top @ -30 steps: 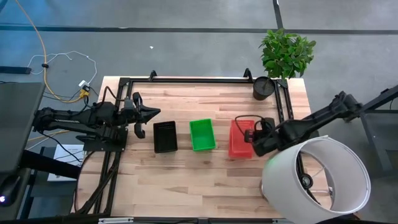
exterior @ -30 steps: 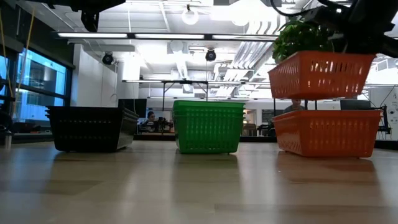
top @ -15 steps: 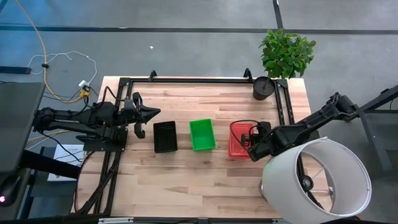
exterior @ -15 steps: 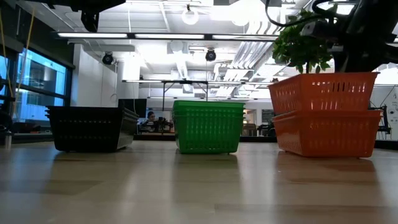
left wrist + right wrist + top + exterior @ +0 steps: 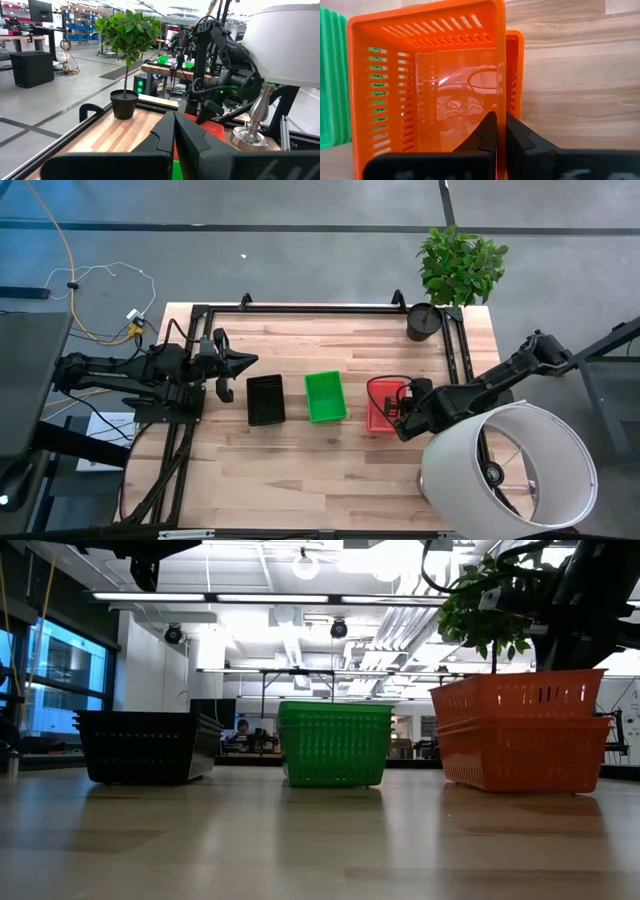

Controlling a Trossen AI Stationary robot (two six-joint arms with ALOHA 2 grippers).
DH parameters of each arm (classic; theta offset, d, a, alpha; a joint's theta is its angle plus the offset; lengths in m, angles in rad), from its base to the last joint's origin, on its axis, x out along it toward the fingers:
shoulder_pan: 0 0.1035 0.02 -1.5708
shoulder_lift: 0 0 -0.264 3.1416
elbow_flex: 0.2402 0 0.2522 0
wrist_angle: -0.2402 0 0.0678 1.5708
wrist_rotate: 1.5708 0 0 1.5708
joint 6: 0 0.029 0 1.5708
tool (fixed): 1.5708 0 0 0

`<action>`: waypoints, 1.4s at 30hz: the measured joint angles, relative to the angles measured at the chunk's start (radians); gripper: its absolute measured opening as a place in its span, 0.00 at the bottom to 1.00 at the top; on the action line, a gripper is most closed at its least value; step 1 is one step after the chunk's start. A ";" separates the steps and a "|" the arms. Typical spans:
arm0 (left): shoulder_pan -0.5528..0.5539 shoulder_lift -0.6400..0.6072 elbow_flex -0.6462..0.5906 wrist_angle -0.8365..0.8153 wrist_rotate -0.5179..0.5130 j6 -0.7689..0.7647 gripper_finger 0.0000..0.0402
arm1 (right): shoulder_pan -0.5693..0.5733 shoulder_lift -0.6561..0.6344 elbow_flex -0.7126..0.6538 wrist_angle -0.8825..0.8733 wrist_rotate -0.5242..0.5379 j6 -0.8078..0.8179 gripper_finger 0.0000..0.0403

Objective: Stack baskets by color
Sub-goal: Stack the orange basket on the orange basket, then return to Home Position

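Nearly seated, the top red basket (image 5: 425, 80) sat slightly offset in the red stack (image 5: 520, 755) beside the green stack (image 5: 325, 397). My right gripper (image 5: 402, 402) pinched its wall; releasing early risked jamming it crooked. My left gripper (image 5: 228, 374) waited closed.

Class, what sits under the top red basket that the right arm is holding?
Another red basket sits under the top red basket, which nests into it. The lower one's inside is covered, so anything in it cannot be seen.
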 joint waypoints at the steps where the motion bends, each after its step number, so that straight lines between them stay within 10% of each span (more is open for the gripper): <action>1: 0.000 0.000 0.000 0.000 0.000 0.000 0.00 | 0.000 0.000 0.000 0.000 0.001 0.000 0.01; 25: 0.000 0.000 0.000 0.000 0.000 0.000 0.00 | -0.037 -0.167 0.000 -0.036 0.003 -0.277 0.57; 42: 0.000 0.000 0.000 0.005 0.115 -0.151 0.00 | -0.494 -0.151 0.000 0.558 -0.357 -1.527 0.57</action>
